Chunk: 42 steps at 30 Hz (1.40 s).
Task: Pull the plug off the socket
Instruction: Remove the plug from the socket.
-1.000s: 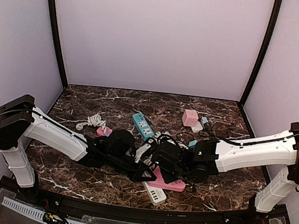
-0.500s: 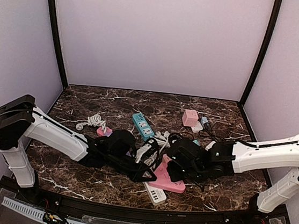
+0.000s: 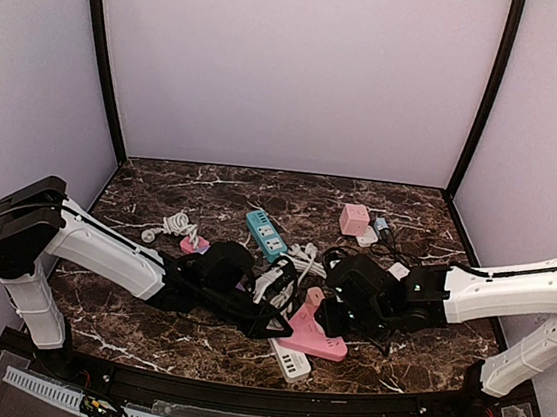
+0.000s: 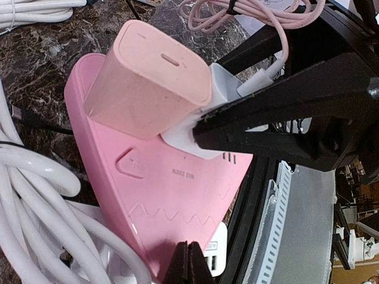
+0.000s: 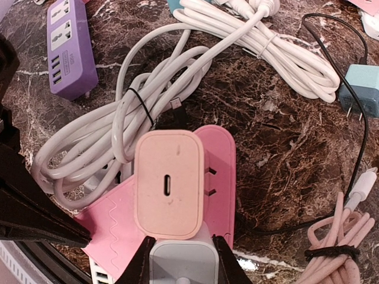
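Note:
A pink power strip [image 3: 319, 342] lies at the front middle of the table; it also shows in the left wrist view [image 4: 160, 195] and the right wrist view [image 5: 216, 177]. A pale pink charger block [image 5: 169, 183] is plugged into it. Right beside it a white plug [image 5: 180, 263] sits against the strip's face. My right gripper [image 5: 180, 260] is shut on this white plug, one finger on each side; its black fingers [image 4: 284, 124] show in the left wrist view. My left gripper [image 4: 188, 260] is shut, its tips resting on the strip's near edge.
A bundle of white cables [image 5: 177, 77] lies just behind the strip. Around it are a purple power strip [image 5: 71, 47], a blue adapter [image 5: 360, 89] and a coiled pink cable [image 5: 337, 248]. A white strip [image 3: 289, 361] lies under the pink one. A teal strip [image 3: 267, 233] and a pink cube [image 3: 354, 218] lie farther back.
My right arm has drawn back to the right, uncovering the pink strip and charger block. The left arm has stayed in place.

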### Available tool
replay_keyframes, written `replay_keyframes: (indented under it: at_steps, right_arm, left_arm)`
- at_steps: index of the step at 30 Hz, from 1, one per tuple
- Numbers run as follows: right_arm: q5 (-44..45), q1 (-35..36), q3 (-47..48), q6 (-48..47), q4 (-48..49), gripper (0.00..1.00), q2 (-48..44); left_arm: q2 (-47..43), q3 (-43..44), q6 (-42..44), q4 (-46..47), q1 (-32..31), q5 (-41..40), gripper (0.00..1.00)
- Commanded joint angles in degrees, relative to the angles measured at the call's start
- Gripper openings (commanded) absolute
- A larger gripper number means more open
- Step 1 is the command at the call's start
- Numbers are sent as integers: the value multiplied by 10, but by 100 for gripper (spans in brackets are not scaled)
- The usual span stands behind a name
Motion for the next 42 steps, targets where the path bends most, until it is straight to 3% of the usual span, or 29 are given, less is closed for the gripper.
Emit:
replay_keyframes:
  at_steps: [1, 29, 42]
  right_arm:
    - [32, 6, 37, -1, -12, 0, 10]
    - [176, 76, 213, 7, -240, 0, 154]
    - [153, 70, 195, 0, -211, 0, 107]
  left_arm:
    - [59, -47, 12, -211, 1, -49, 1]
    - [66, -42, 13, -220, 1, -56, 1]
    - [68, -42, 13, -222, 1, -56, 1]
